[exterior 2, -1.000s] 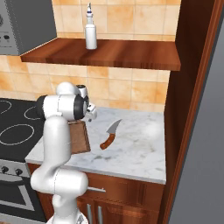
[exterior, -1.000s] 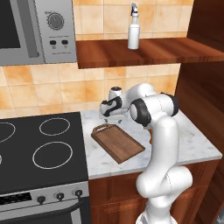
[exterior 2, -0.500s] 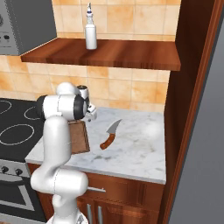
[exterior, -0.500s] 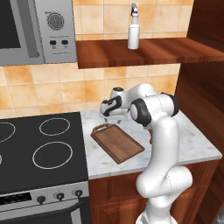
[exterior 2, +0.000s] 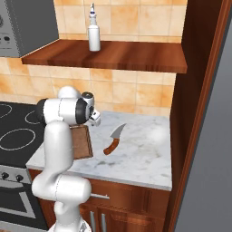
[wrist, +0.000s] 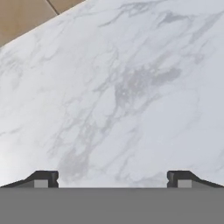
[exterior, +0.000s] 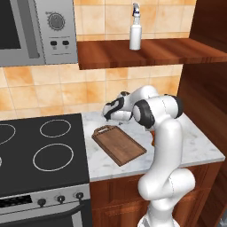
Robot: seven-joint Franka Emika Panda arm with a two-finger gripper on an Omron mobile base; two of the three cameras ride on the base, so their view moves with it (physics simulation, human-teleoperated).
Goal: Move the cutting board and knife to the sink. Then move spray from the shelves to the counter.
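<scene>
Jaws spread wide, empty; gripper (wrist: 113, 179) above bare counter (wrist: 131, 87). Cutting board (exterior: 119, 144) flat beside stovetop (exterior: 40, 150), loop handle toward wall. Knife (exterior 2: 113, 139) just right of board. Advice: descend square over board's handle end, pinch edge firmly.

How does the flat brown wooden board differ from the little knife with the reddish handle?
The rectangular brown wooden cutting board is far larger than the small silver-bladed knife. The board is all wood with a loop handle; the knife has a curved metal blade. Both lie flat on the white marble counter.
</scene>
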